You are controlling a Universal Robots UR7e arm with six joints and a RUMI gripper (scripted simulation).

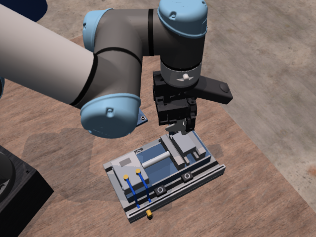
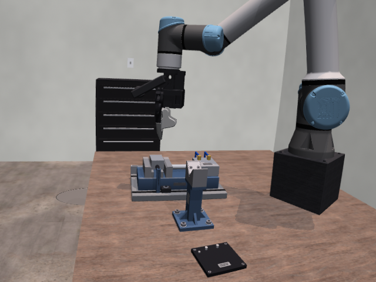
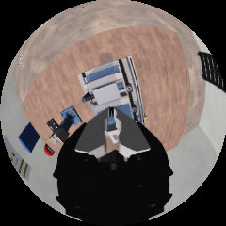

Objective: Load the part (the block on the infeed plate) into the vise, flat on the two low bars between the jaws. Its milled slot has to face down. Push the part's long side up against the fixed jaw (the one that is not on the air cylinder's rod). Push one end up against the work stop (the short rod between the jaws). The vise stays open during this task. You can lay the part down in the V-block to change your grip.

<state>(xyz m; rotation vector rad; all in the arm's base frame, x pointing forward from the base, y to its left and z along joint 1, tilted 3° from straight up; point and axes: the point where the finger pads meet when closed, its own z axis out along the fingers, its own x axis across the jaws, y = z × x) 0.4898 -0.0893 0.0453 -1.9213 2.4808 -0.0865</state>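
Note:
The part [image 1: 184, 143] [image 2: 156, 158] [image 3: 105, 94], a plain grey block, lies in the open vise between the fixed jaw [image 1: 201, 149] [image 2: 147, 164] and the moving jaw [image 1: 171, 150] [image 2: 167, 166]. Its upper face looks flat and level; its underside and slot are hidden. Its long side appears close against the fixed jaw; contact is too small to confirm. One end is beside the work stop [image 2: 157, 167]; whether they touch cannot be told. Two low bars show past its other end. My gripper [image 1: 184, 133] [image 2: 160, 138] [image 3: 111, 107] is shut and empty, well above the vise.
The V-block [image 2: 196, 178] stands on its blue post beside the vise. The black infeed plate [image 2: 218, 258] holds no part. The air cylinder [image 1: 130, 168] [image 2: 209, 166], with blue hoses, is at the vise's other end. A blue bracket [image 2: 158, 182] rises by the work stop.

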